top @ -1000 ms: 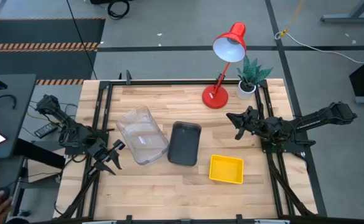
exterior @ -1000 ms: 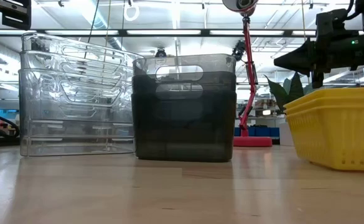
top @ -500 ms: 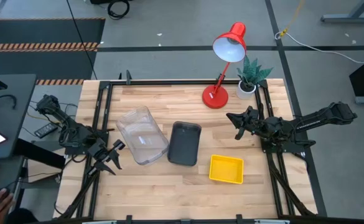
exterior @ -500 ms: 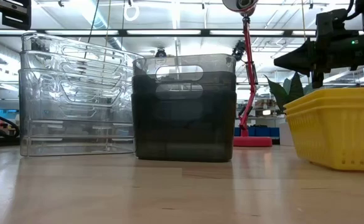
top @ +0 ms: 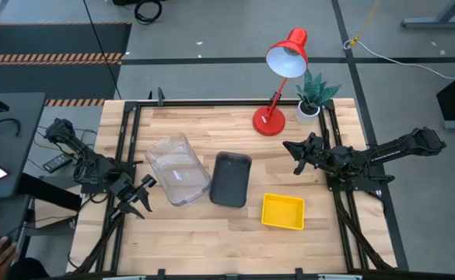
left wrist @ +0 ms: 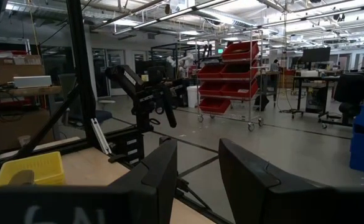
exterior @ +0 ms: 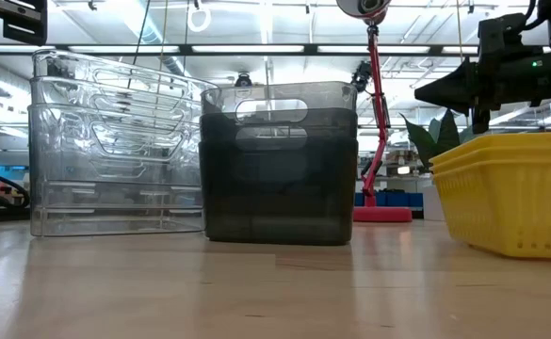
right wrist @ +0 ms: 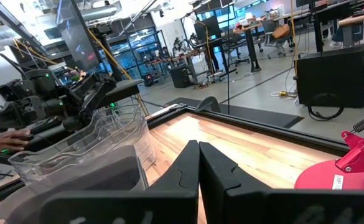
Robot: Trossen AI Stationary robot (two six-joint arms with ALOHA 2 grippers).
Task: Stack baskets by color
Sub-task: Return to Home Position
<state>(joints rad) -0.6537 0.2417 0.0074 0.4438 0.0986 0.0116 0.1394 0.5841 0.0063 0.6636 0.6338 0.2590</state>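
My left pincer (top: 143, 196) hangs at the left edge of the wooden bench (top: 211, 233), fingers spread and holding nothing. My right pincer (top: 293, 155) sits at the right edge, fingers pressed together, also empty. The stack of clear see-through plastic baskets (top: 179, 171) stands left of the middle. The stack of dark grey plastic baskets (top: 231, 179) is just beside it at the middle. The stack of bright yellow plastic baskets (top: 282, 211) lies right of the middle, toward the edge opposite the red desk lamp (top: 281, 85).
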